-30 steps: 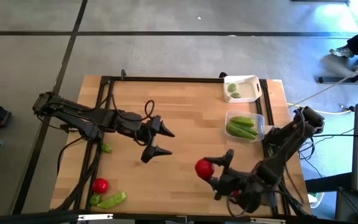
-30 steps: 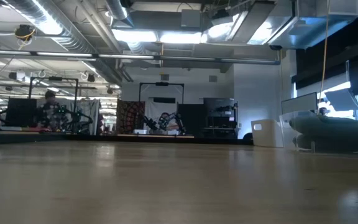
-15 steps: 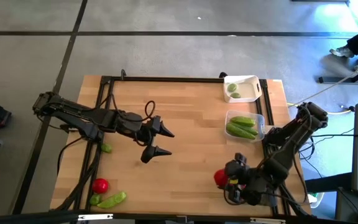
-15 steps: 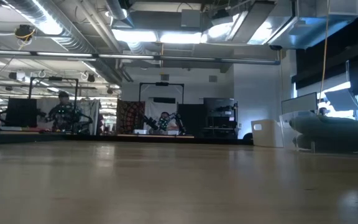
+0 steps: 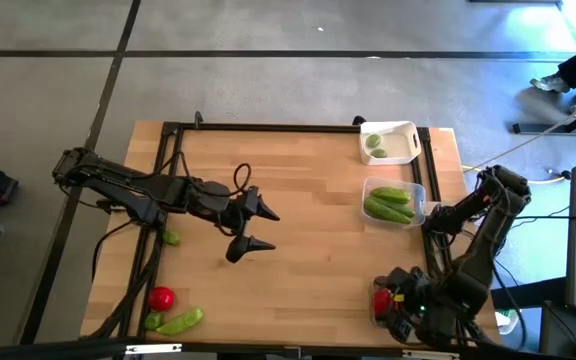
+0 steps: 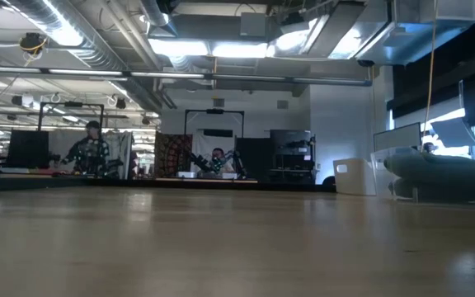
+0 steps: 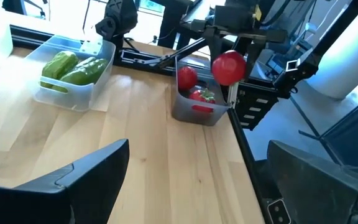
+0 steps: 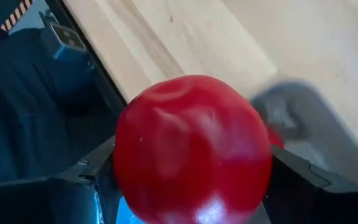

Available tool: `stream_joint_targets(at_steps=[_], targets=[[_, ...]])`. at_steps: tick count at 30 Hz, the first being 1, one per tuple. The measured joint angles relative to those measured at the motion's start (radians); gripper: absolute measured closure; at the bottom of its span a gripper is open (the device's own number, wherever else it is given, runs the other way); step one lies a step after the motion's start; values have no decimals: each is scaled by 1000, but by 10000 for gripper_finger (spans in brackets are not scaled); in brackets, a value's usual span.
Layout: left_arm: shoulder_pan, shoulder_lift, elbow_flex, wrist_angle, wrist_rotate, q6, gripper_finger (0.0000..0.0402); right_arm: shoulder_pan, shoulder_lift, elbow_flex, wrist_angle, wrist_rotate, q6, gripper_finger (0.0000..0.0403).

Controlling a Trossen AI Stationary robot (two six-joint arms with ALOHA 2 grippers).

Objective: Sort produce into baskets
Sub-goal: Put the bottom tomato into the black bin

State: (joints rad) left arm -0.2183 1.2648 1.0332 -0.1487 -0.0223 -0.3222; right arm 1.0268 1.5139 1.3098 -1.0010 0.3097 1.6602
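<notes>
Red and green pieces lie at the table's [image 5: 298, 200] near left: a tomato [image 5: 161, 297], a long pod [image 5: 180, 321] just beside it, and a small green piece [image 5: 171, 238] a little farther up. The pod's long axis runs roughly left to right with a slight tilt, so a grip across its narrow middle looks best. These all look like light, hard, smooth toys, likely to roll or slip if pinched off centre.

Left of centre, the left hand [image 5: 255, 226] hangs over bare wood, released, its fingers spread wide with nothing between them.

Farther right, at the far edge, the white basket [image 5: 405, 132] holds two small green pieces; just nearer sits the clear basket [image 5: 420, 192] with pods [image 5: 388, 204] lying lengthwise, left to right.

At the near right corner, the right hand [image 5: 386, 301] grasps a second tomato [image 8: 191, 149] across its widest part, one finger on each side. It hangs above the grey basket [image 7: 194, 110], which already holds red pieces [image 7: 187, 77]. Being round, this tomato has no long axis to align; any heading will do for the drop. It seems stiff and glossy, so I judge the grip is secure only while it stays on the equator.
</notes>
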Motion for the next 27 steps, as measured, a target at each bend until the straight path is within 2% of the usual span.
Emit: stream_joint_targets(at_steps=[7, 15, 27], targets=[[0, 0, 0, 0, 0, 11, 25, 60, 37, -24, -43, -140, 217, 130], [0, 0, 0, 0, 0, 19, 25, 83, 79, -89, -23, -395, 328, 130], [0, 0, 0, 1, 0, 20, 25, 80, 80, -234, 123, -517, 332, 130]])
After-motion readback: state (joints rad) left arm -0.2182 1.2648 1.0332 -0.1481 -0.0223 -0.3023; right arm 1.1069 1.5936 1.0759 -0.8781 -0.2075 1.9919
